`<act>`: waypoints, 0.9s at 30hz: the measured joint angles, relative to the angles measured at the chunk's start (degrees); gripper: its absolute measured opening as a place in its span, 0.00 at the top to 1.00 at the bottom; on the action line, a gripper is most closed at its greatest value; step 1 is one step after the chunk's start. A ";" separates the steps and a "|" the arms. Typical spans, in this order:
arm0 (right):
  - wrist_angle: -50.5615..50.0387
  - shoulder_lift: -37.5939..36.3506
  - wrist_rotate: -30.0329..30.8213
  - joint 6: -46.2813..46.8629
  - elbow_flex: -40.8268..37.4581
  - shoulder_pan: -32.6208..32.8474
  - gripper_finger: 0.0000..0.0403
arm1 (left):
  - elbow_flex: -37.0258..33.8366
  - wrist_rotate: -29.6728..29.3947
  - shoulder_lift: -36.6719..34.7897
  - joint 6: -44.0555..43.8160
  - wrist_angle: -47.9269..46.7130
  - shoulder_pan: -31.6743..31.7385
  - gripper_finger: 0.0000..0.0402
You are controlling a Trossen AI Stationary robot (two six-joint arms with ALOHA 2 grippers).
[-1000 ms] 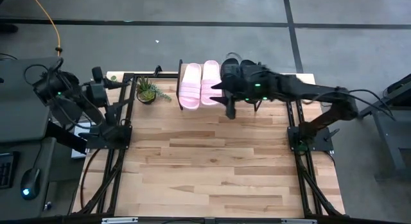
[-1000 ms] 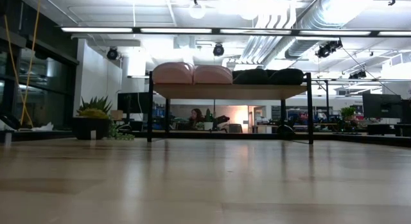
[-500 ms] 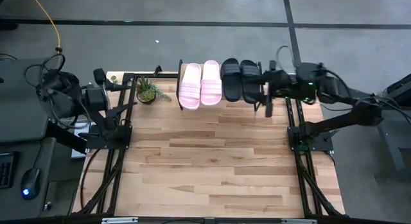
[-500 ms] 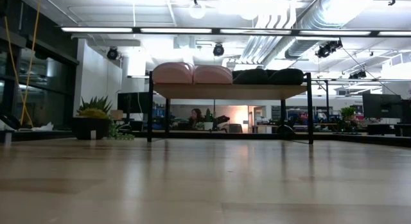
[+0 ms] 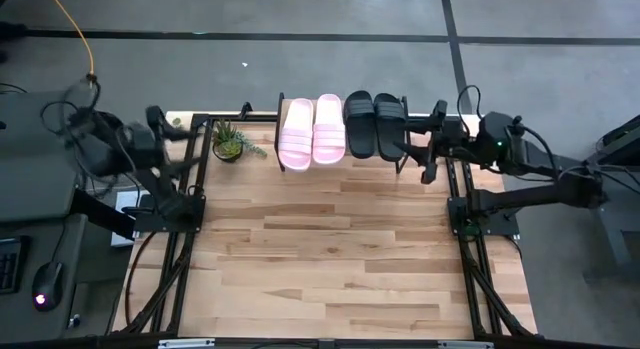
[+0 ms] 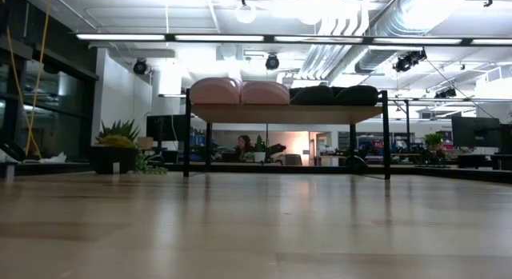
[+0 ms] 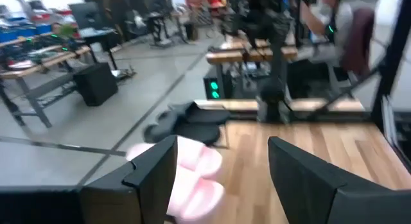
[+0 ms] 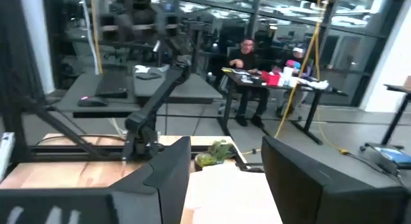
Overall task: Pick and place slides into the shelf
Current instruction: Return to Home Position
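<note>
Four slides lie side by side, soles down, on the shelf [image 5: 402, 157] at the table's far edge. The two pink slides [image 5: 312, 130] are on its left half and the two black slides [image 5: 374, 125] on its right. In the low view the pink pair [image 6: 240, 92] and the black pair [image 6: 334, 94] sit on the plank top [image 6: 284, 113]. My right gripper [image 5: 430, 157] hovers open just right of the shelf's right end, touching nothing. My left gripper [image 5: 158, 125] is moving, open, above the table's far left corner; its wrist view shows the pink slides [image 7: 192, 176] between the open fingers.
A small potted plant [image 5: 229, 142] stands left of the shelf near the far left corner, also in the low view [image 6: 118, 148]. The wooden tabletop [image 5: 330, 249] stretches in front of the shelf. Black arm mounts [image 5: 485, 214] stand at both sides. People sit at desks beyond the table [image 8: 247, 57].
My right gripper has drawn back from over the black slides toward the table's right edge and now hangs beside the shelf's right end. The black slides stay in place on the shelf, uncovered. My left arm has shifted slightly at the far left corner.
</note>
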 joint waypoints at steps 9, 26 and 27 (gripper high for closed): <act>2.87 0.95 -4.49 1.60 -2.37 -3.81 0.55 | -10.04 6.71 0.86 -0.13 11.13 5.76 0.44; 2.24 0.55 -6.21 4.00 -2.37 -4.14 0.55 | -11.74 41.77 3.49 16.44 24.06 42.85 0.44; 2.18 0.29 -6.21 4.00 -2.37 -4.14 0.55 | -11.74 42.77 2.95 16.17 23.87 43.49 0.44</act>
